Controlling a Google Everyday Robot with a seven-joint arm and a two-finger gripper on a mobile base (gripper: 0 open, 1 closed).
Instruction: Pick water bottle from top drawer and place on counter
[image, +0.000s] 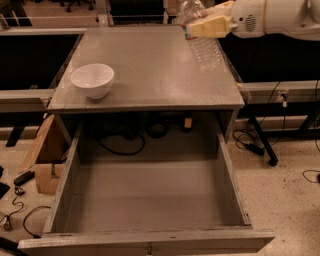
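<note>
So here we've got the gripper (207, 27) up at the top right, over the far right part of the counter (150, 65). Its tan fingers (215, 22) are clamped around the water bottle (205, 50), grabbing it near the upper half. The bottle is tilted, with its ribbed lower end hanging down toward the counter's right edge; we can't tell if it touches the surface. A white bowl (93, 80) sits on the counter's front left, well apart from the bottle. Below, the top drawer (65, 190) is pulled wide open. A cardboard box (45, 152) sits on the floor at the left.
</note>
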